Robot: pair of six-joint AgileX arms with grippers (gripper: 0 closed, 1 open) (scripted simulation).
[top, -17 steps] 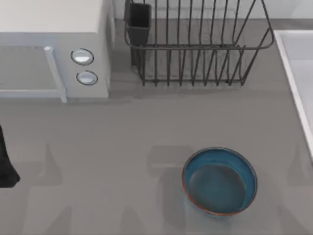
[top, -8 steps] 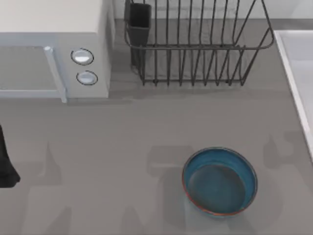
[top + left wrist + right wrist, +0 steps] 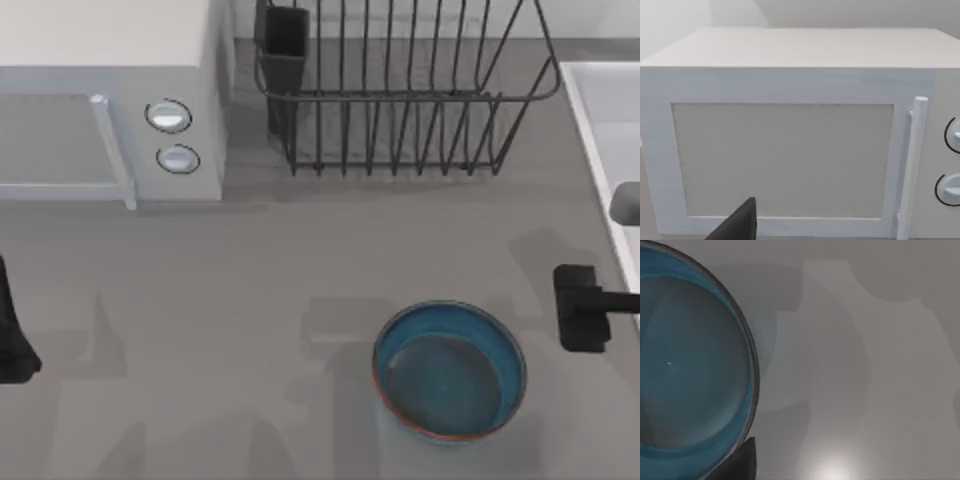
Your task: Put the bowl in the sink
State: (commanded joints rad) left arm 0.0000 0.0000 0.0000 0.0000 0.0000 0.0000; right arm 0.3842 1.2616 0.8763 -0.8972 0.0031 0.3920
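Bowl (image 3: 449, 371) sits flat on the grey tabletop (image 3: 250, 300), right side up, with nothing in it. It is blue with a thin red-orange rim. From the bowl, the sink (image 3: 600, 140) is up and to the right, at the right edge of the tabletop, and the two are well apart. The dark wire dish rack (image 3: 400, 90) stands straight back from the bowl, with a small dark cup (image 3: 285, 45) at its left end. The white microwave (image 3: 110, 100) is back and to the left of the bowl. The right gripper (image 3: 580, 308) hangs just to the right of the bowl, between the bowl and the sink, and does not touch the bowl. I cannot tell if its fingers are spread or pressed together. The right wrist view looks down at the bowl (image 3: 690, 370) from close by, showing its darker inside and a dark finger tip (image 3: 740, 460) by the rim; the top view shows the bowl's place among the other things. The left arm (image 3: 12, 330) is parked far to the left of the bowl, at the edge of the tabletop. The left wrist view faces the microwave's (image 3: 790, 150) door, its handle (image 3: 912, 165) and two round knobs (image 3: 950, 187), which look small from above. I cannot tell the state of the left fingers either.
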